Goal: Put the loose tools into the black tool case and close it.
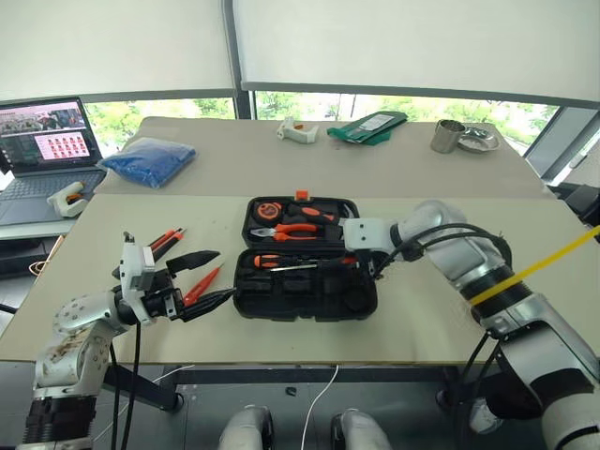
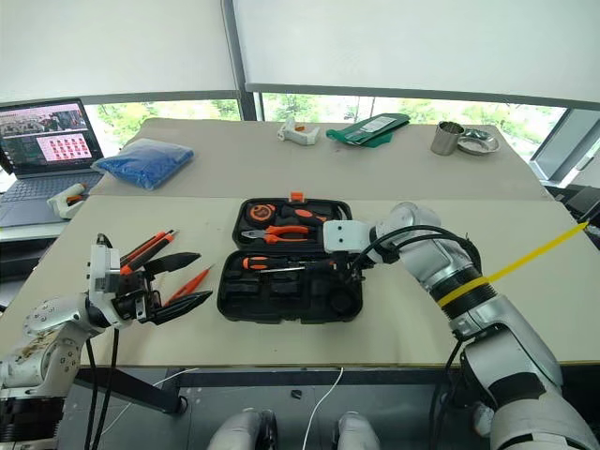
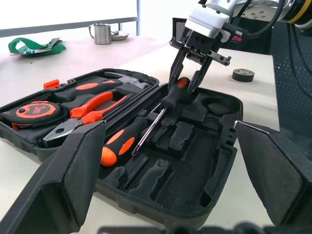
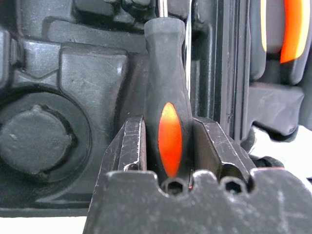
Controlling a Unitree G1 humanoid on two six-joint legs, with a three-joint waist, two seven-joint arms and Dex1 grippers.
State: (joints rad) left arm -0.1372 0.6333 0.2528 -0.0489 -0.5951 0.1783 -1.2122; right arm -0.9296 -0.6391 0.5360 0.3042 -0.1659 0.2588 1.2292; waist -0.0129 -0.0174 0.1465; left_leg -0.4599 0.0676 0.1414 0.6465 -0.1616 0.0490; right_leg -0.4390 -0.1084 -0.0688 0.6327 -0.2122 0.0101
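The right gripper [image 3: 184, 87] is clamped on the handle of a black-and-orange screwdriver [image 3: 170, 97], holding it over the near half of the open black tool case [image 1: 305, 292], beside another screwdriver [image 3: 122, 141] already lying there. The left gripper [image 1: 214, 277] hangs with its fingers spread wide and empty, left of the case, above the utility knife [image 1: 164, 240] and tester screwdriver [image 1: 202, 285].

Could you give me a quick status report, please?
Left claw open, empty. Right claw shut on black-and-orange-handled screwdriver, over open black plastic tool case. Slim orange tester screwdriver loose near left claw.
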